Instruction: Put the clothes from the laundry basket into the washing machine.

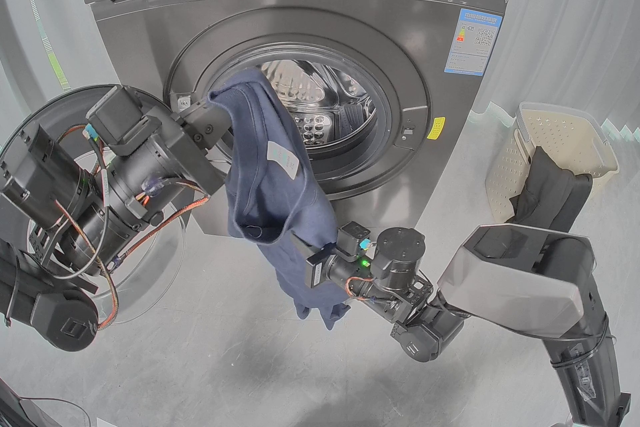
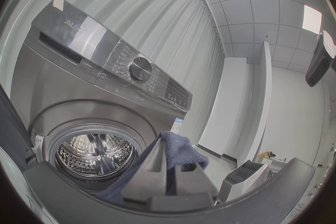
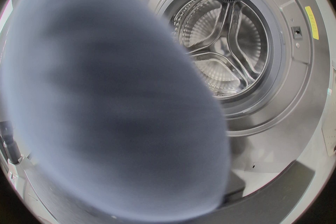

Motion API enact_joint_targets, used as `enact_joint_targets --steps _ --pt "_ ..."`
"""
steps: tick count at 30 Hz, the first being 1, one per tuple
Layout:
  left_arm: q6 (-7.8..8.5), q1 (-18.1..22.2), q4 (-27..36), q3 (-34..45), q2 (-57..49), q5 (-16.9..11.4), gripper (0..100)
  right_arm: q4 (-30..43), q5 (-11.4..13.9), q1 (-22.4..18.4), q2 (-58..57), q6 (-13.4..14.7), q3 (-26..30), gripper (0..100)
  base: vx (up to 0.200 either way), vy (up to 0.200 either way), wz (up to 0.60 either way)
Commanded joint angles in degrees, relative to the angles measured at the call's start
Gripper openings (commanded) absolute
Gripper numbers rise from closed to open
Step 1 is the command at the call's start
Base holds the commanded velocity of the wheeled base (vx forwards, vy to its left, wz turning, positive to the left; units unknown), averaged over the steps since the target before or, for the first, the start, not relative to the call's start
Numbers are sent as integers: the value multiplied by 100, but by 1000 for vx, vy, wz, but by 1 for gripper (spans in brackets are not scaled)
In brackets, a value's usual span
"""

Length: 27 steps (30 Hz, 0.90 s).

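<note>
Head view: the left gripper (image 1: pixel 213 105) is clenched on the top of a navy shirt (image 1: pixel 273 195), hanging at frame centre before the open drum (image 1: pixel 327 108). The right gripper (image 1: pixel 315 263) is at the shirt's lower part; its grip cannot be told. Unloading is in hand; next the cloth needs carrying to the basket and releasing. More clothes (image 1: pixel 550 188) hang from the basket (image 1: pixel 573 135) at right.

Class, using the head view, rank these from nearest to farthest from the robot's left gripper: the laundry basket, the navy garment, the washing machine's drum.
1. navy garment, clamped in the left gripper itself.
2. drum, just beyond it, straight ahead.
3. laundry basket, on the floor far to the robot's right.
</note>
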Motion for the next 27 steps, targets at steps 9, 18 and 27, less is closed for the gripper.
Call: enact_joint_targets --steps 9,18,27 --pt "40 1004 51 186 708 -80 0 64 -36 -462 -1922 2 1210 0 0 0 0" --pt "304 968 -37 572 1157 -98 0 -155 -159 -805 -2160 169 1289 0 0 0 0" --pt "779 784 -177 1091 1842 -247 0 -472 -317 -761 -2819 459 1939 0 0 0 0"
